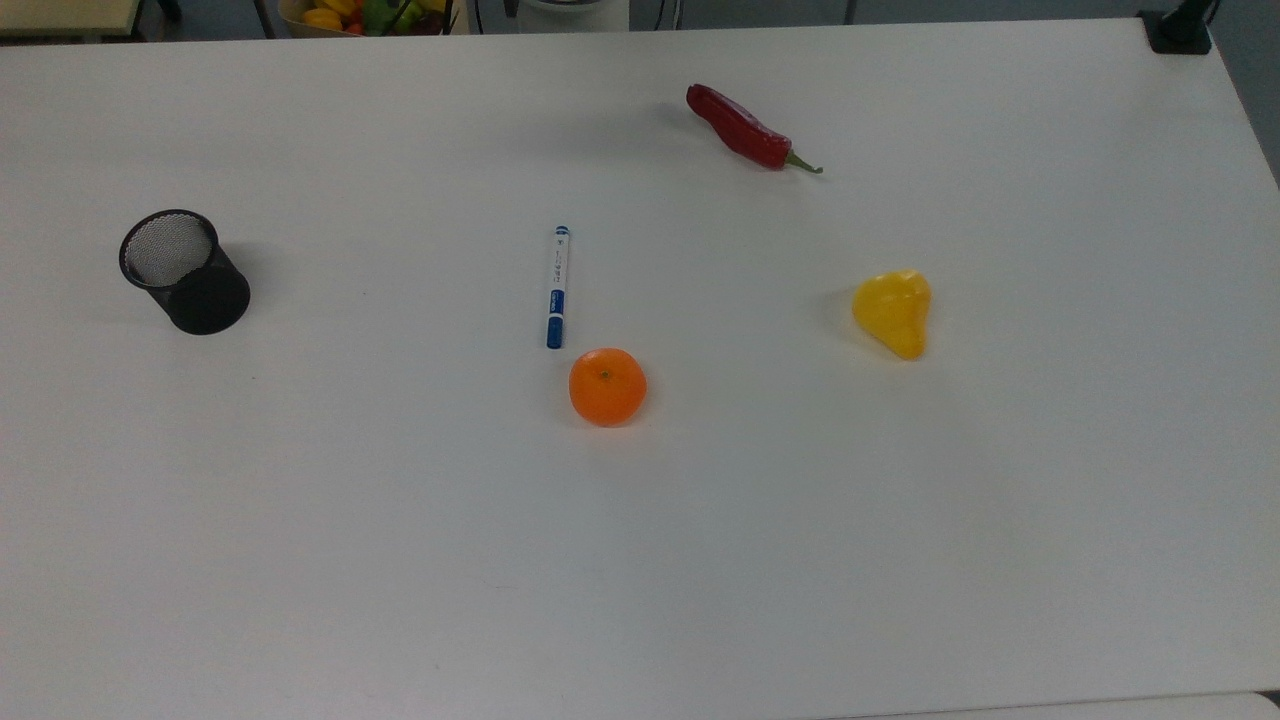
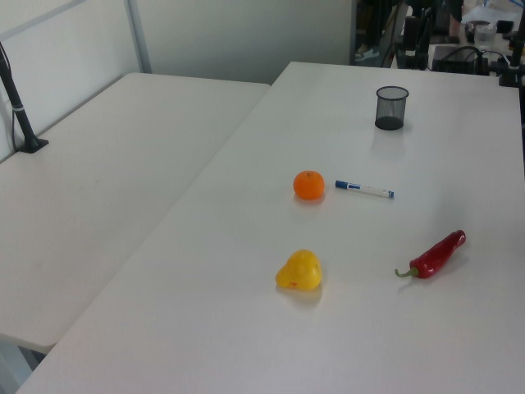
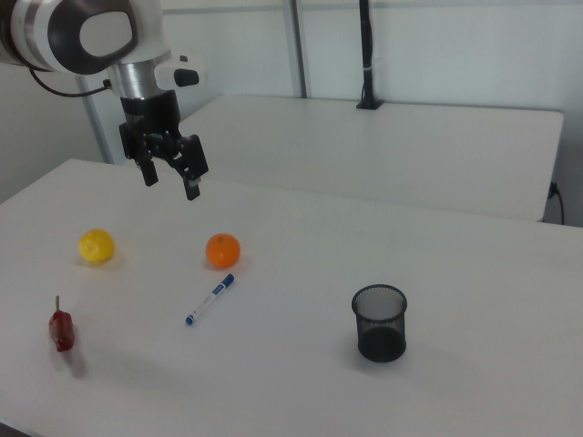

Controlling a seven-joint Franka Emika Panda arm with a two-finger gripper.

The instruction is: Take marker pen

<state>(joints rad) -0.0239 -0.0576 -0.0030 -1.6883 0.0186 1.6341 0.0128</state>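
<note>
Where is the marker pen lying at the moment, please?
In the top view, the marker pen lies flat near the table's middle, its blue cap just up-left of the orange.

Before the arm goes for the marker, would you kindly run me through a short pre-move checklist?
1. Marker lies flat on the table, nothing on top: ok.
2. Gripper is open and holds nothing: ok.
3. Gripper is above the marker: not ok; in the right view it hangs high, behind the fruit.
4. Room around the barrel: ok mid-barrel; the orange sits close to the capped end.
5. Cup, chili and yellow fruit are well apart from the marker: ok.
</note>
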